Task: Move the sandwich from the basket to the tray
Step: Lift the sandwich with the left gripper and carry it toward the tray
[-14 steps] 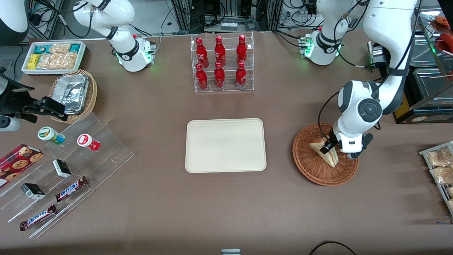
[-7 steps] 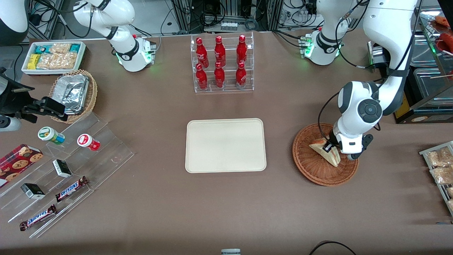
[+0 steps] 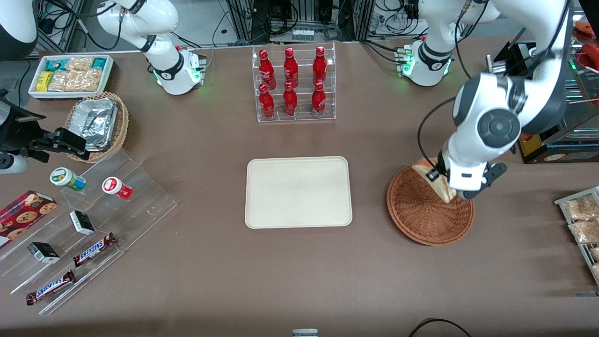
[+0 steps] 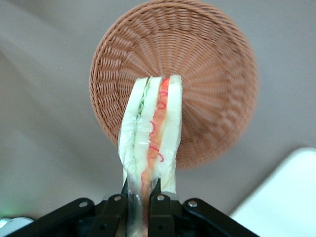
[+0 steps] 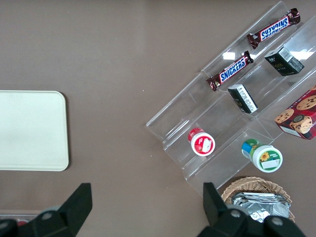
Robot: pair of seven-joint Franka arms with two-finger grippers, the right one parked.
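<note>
The gripper (image 4: pixel 140 200) is clamping the sandwich (image 4: pixel 150 131) by one narrow end, holding it in the air above the basket (image 4: pixel 217 74). In the front view the sandwich (image 3: pixel 437 180) is hanging over the basket (image 3: pixel 423 220) rim edge farthest from the camera, clear of the weave. The tray (image 3: pixel 298 192) is sitting bare on the worktop (image 3: pixel 299 271), beside the basket toward the parked arm's end.

Risks from here, as a judgement:
- The grip is catching only the tail of the wedge; most of the sandwich is cantilevering out past the fingers (image 4: pixel 159 207). A fast sideways swing is likely to make it pivot or slide out.
- The wrap is looking slick and the bread soft, so squeezing is likely deforming it rather than locking it. Layers could be shearing apart.
- Carrying too low risks clipping the basket rim on the way out.
- Releasing from height over the tray could be letting it bounce or tip over the low rim.

Readable text:
- Two bars (image 5: pixel 229 72) on the clear stepped stand (image 5: pixel 197 123) are reading "SNICKERS".
- The red bottles (image 3: pixel 290 84) in the clear rack are carrying white script, not legible.
- Labels on the two small tubs (image 3: pixel 116 187) and the cookie box (image 3: pixel 23 215) are not readable.
</note>
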